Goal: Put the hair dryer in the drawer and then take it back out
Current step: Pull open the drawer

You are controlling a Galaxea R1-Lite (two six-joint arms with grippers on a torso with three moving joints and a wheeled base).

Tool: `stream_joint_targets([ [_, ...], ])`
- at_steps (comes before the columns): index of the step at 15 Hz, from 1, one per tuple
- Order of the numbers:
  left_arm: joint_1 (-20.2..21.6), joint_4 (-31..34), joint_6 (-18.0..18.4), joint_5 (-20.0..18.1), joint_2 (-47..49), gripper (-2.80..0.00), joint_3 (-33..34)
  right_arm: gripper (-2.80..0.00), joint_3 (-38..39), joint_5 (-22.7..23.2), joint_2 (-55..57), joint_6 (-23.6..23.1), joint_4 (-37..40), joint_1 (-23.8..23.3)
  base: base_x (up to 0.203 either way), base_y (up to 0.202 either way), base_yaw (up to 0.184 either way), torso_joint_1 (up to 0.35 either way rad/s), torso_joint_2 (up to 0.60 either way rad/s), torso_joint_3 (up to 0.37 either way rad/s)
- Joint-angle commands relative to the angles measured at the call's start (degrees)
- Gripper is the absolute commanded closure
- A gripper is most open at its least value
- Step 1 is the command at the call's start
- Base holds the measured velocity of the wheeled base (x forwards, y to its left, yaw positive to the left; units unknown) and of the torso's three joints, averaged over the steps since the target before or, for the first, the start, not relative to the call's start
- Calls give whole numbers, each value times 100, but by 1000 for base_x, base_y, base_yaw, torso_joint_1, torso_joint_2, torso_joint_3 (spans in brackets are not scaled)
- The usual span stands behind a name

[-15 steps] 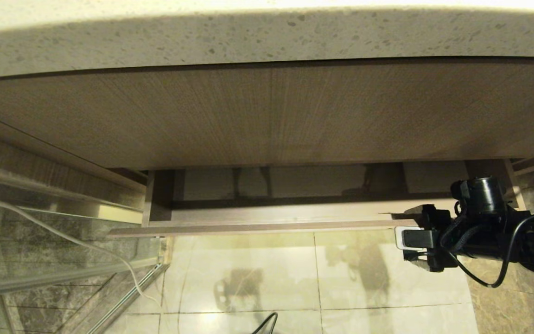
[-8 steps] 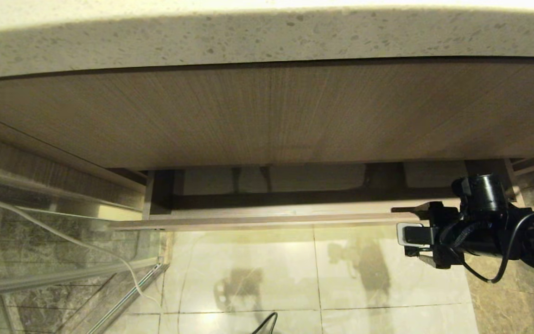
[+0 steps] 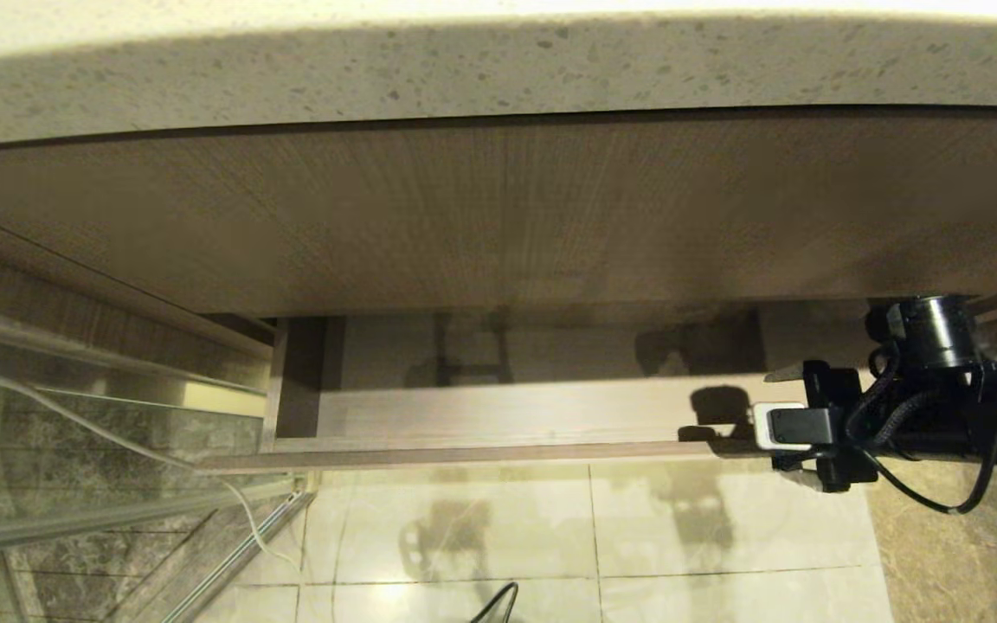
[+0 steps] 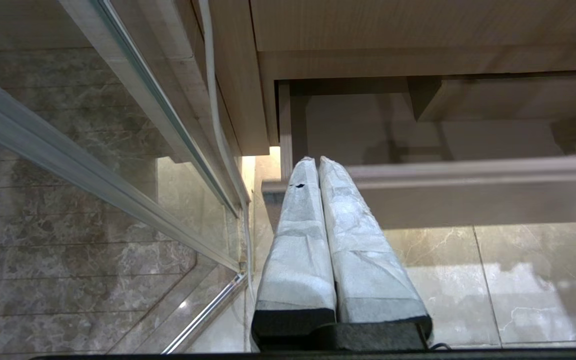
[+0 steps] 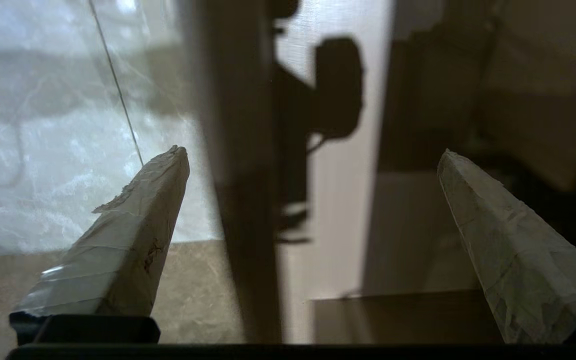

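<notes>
The drawer [image 3: 498,415] stands partly pulled out under the tall wood-grain panel, and the part of its floor that shows is bare. The hair dryer is out of view. My right gripper [image 3: 767,421] is open at the right end of the drawer's front. In the right wrist view its two taped fingers [image 5: 158,210] straddle the front board [image 5: 240,210], one over the floor tiles and one inside the drawer; the right gripper [image 5: 312,151] holds nothing. My left gripper [image 4: 313,161] is shut and empty, low, off the drawer's [image 4: 468,200] left end.
A speckled stone countertop [image 3: 498,69] overhangs the wood-grain panel [image 3: 498,216]. A glass partition with metal rails [image 3: 74,510] and a pale cable [image 3: 118,441] stand on the left. Glossy floor tiles [image 3: 594,519] lie before the drawer, with a black cable [image 3: 498,601] at the near edge.
The drawer has slid further out toward me, showing more of its floor. The right arm has shifted a little with it, its fingers still wide apart. The left arm is still.
</notes>
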Motion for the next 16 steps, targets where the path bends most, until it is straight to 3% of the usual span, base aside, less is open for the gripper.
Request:
stream_joint_targets([
  [1,1,-8,-5,2,0,0,229,-280,-304,128,-689,-435,885,-112,0,0,0,0,0,0],
  [5,1,-8,-5,2,0,0,229,-280,-1165,491,-2099,-803,3906,-332,0,0,0,0,0,0],
  [7,1,-8,-5,2,0,0,229,-280,-1623,538,-2331,-784,4317,-365,0,0,0,0,0,0],
  [8,1,-8,-5,2,0,0,229,0,-1729,557,-2291,-750,4347,-369,0,0,0,0,0,0],
  [16,1,-8,-5,2,0,0,229,0,-2316,562,-2719,-703,5194,-333,0,0,0,0,0,0],
])
